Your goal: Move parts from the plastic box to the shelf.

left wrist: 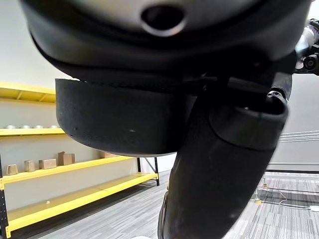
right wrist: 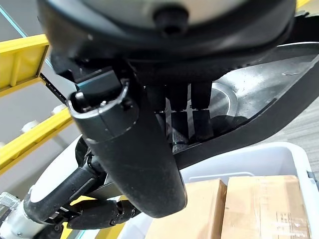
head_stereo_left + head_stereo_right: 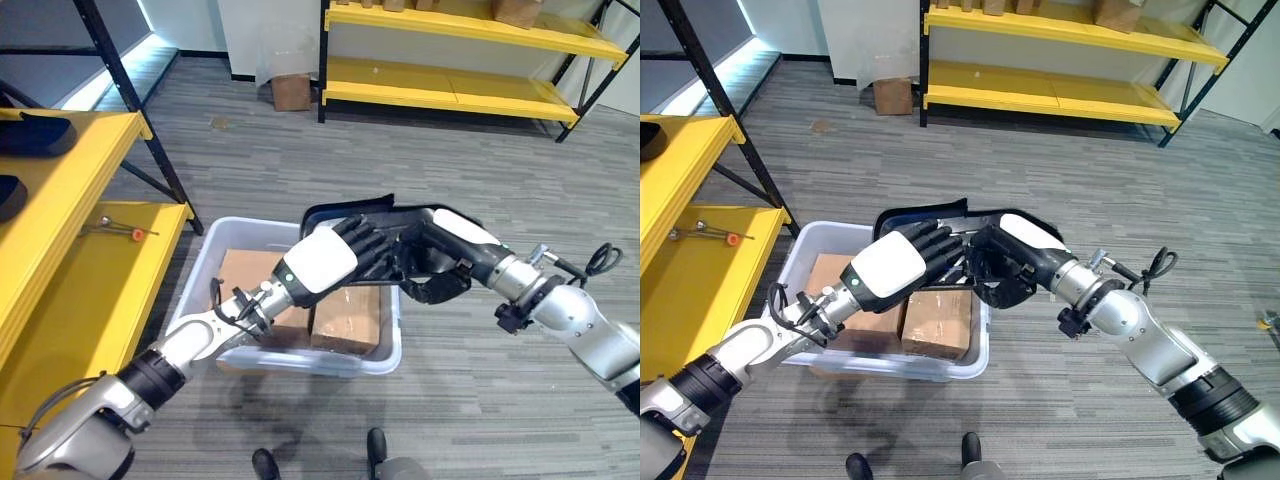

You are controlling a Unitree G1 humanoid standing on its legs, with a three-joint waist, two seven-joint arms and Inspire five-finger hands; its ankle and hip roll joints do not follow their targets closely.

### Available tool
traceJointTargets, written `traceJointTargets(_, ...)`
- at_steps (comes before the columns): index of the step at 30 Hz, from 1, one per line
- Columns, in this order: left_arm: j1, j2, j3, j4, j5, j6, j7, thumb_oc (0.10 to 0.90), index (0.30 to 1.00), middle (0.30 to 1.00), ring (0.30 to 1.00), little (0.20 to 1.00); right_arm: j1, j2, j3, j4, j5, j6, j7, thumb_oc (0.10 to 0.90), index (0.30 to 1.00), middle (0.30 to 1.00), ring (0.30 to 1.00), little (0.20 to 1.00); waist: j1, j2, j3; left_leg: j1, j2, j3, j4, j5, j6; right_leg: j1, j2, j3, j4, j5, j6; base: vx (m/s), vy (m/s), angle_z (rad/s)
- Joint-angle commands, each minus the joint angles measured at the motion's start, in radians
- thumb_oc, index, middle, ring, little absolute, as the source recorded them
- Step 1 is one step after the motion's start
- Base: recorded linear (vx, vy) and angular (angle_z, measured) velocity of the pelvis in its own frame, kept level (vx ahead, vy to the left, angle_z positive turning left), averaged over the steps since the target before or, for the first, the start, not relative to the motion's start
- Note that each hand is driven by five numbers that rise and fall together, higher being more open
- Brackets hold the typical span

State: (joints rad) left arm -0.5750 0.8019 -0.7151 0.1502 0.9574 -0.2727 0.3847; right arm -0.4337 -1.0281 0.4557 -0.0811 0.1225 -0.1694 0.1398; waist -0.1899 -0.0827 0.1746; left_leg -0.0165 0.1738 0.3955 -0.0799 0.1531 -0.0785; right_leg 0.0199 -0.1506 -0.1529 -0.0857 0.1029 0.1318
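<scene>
Even, bright indoor light from overhead; head views well exposed. A cool strip of light glows along the floor at far left. Soft shadows fall under the plastic box. Straight shelf lines bow toward the frame edges. In the wrist views, the near dark hand surfaces are blurred, and the black part carries a grey sheen.

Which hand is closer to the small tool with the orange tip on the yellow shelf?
Left. The left hand is above the plastic box, on the side toward the tool; the right hand sits beyond it, past the box's right side. Only the right hand grips the black part.
</scene>
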Motion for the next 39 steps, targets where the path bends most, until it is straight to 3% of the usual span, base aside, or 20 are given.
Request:
traceJointTargets(1, -0.163, -0.063, 0.017, 0.030, -0.013, 0.024, 0.084, 0.400, 0.300, 0.300, 0.300, 0.300, -0.190, -0.020, -0.071, -0.088, 0.100, -0.102, -0.066, 0.400, 0.300, 0.300, 0.300, 0.300, 0.026, -0.017, -0.074, 0.136, 0.101, -0.025, -0.007, -0.059, -0.085, -0.020, -0.051, 0.011, 0.022, 0.056, 0.078, 0.00, 0.000, 0.00)
traceJointTargets(13, -0.133, -0.075, 0.049, 0.020, -0.033, 0.027, 0.083, 0.400, 0.300, 0.300, 0.300, 0.300, -0.181, -0.018, -0.081, -0.096, 0.097, -0.099, -0.068, 0.400, 0.300, 0.300, 0.300, 0.300, 0.025, -0.017, -0.083, 0.139, 0.100, -0.025, -0.007, -0.062, -0.084, -0.016, -0.048, 0.012, 0.022, 0.055, 0.075, 0.00, 0.000, -0.01)
traceJointTargets(21, -0.070, -0.054, 0.115, -0.001, -0.047, 0.033, 0.089, 0.400, 0.300, 0.300, 0.300, 0.300, -0.123, -0.003, -0.144, -0.118, 0.108, -0.101, -0.080, 0.400, 0.300, 0.300, 0.300, 0.300, 0.028, -0.015, -0.088, 0.142, 0.098, -0.030, -0.007, -0.063, -0.083, -0.008, -0.051, 0.011, 0.021, 0.054, 0.075, 0.00, 0.000, 0.00)
traceJointTargets(22, -0.042, -0.047, 0.150, -0.004, -0.055, 0.038, 0.090, 0.400, 0.300, 0.300, 0.300, 0.300, -0.082, 0.022, -0.191, -0.121, 0.138, -0.105, -0.095, 0.900, 1.000, 1.000, 1.000, 1.000, 0.026, -0.010, -0.086, 0.142, 0.097, -0.030, -0.007, -0.064, -0.082, -0.007, -0.051, 0.009, 0.022, 0.053, 0.075, 0.00, 0.000, 0.00)
traceJointTargets(26, 0.008, -0.025, 0.198, -0.029, -0.061, 0.040, 0.092, 0.400, 0.300, 0.300, 0.300, 0.300, 0.016, 0.065, -0.284, -0.170, 0.179, -0.114, -0.100, 0.900, 1.000, 1.000, 1.000, 1.000, 0.027, -0.007, -0.090, 0.142, 0.095, -0.033, -0.007, -0.065, -0.081, -0.005, -0.052, 0.007, 0.023, 0.052, 0.075, 0.00, 0.000, 0.00)
traceJointTargets(34, 0.222, 0.036, 0.389, -0.073, -0.071, 0.045, 0.103, 0.400, 0.300, 0.300, 0.300, 0.300, 0.283, 0.160, -0.468, -0.303, 0.310, -0.134, -0.051, 0.900, 1.000, 1.000, 1.000, 1.000, 0.023, 0.014, -0.093, 0.137, 0.086, -0.037, -0.007, -0.064, -0.080, -0.005, -0.059, 0.004, 0.021, 0.051, 0.076, 0.00, -0.004, -0.02)
traceJointTargets(39, 0.422, 0.028, 0.568, -0.105, -0.105, 0.041, 0.108, 0.400, 0.300, 0.300, 0.300, 0.300, 0.460, 0.220, -0.561, -0.350, 0.339, -0.125, -0.008, 0.900, 1.000, 1.000, 1.000, 1.000, 0.021, 0.032, -0.096, 0.133, 0.080, -0.040, -0.007, -0.061, -0.080, -0.008, -0.062, 0.006, 0.021, 0.050, 0.073, 0.00, 0.000, 0.00)
